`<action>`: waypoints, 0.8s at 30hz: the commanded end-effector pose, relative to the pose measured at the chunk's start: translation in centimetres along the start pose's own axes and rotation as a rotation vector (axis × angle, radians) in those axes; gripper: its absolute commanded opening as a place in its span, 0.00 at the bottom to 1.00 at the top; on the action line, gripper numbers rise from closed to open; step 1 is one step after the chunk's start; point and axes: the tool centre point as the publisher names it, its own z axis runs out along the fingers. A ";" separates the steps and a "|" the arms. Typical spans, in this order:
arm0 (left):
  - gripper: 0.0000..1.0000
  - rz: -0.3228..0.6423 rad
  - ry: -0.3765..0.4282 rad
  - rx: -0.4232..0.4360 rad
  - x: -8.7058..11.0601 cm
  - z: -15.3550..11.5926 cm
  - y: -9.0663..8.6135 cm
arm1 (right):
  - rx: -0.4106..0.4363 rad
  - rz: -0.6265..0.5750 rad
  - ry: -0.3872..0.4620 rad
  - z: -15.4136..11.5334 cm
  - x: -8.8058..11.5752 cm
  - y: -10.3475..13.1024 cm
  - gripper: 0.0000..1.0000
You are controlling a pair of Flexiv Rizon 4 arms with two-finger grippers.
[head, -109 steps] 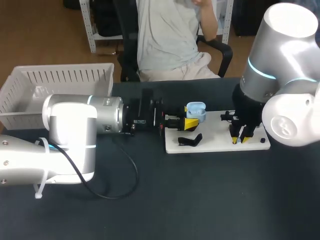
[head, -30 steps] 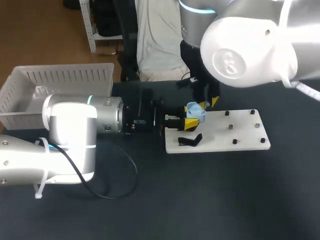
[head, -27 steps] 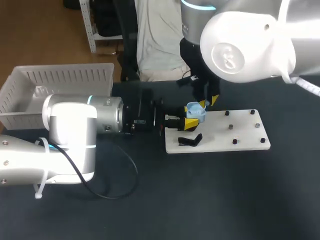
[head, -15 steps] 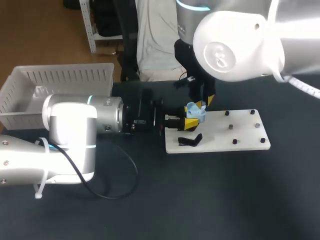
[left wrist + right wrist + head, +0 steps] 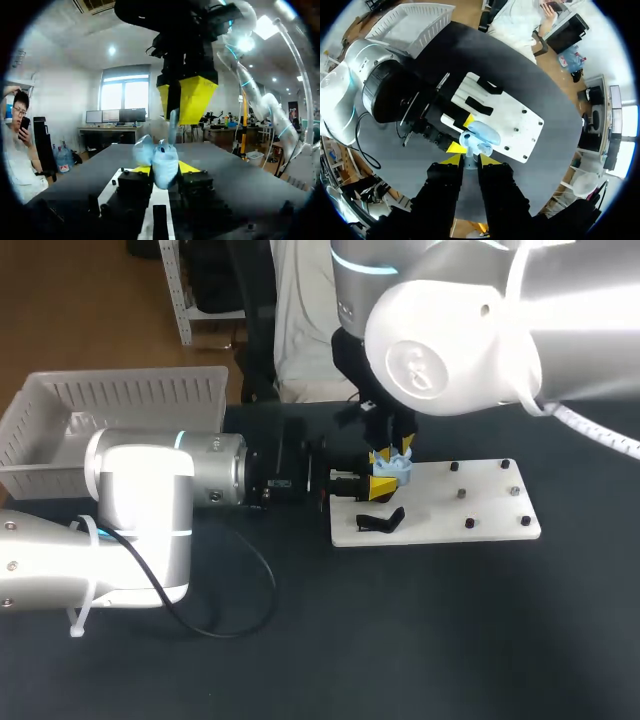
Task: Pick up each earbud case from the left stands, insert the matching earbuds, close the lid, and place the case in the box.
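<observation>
Over the white board [image 5: 485, 512], my left gripper [image 5: 165, 170] clamps the open case [image 5: 393, 467]; my right gripper [image 5: 469, 160] pinches, seemingly, 1 earbud [image 5: 172, 125]: lower it straight, release once seated.

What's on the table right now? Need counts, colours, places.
basket: one, white, back left of the table.
board: one, white, mid-table.
pegs: six, dark, on the board's right part.
stands: three, black, on the board's left end.
earbud case: one, light blue, lid open, between the left pincer's fingers.
earbud: one, light blue, in the right pincer over the open case.
table: one, dark.
left pincer: yellow tips, shut on the earbud case at the board's left edge.
right pincer: yellow tips, shut on the earbud, directly above the case.
</observation>
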 end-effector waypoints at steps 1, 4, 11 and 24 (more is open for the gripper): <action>0.00 -0.001 0.002 -0.001 -0.1 0.0 0.0 | 0.002 -0.002 0.002 0.1 0.0 0.1 0.00; 0.00 -0.001 0.002 -0.001 -0.1 0.0 0.0 | 0.001 -0.005 0.004 0.2 -0.1 0.2 0.00; 0.00 -0.001 0.002 -0.001 -0.1 0.0 0.0 | 0.002 -0.005 0.007 0.4 -0.3 0.4 0.00; 0.00 -0.001 0.002 -0.001 -0.1 0.0 0.0 | 0.008 0.023 0.000 0.7 -0.6 0.5 0.00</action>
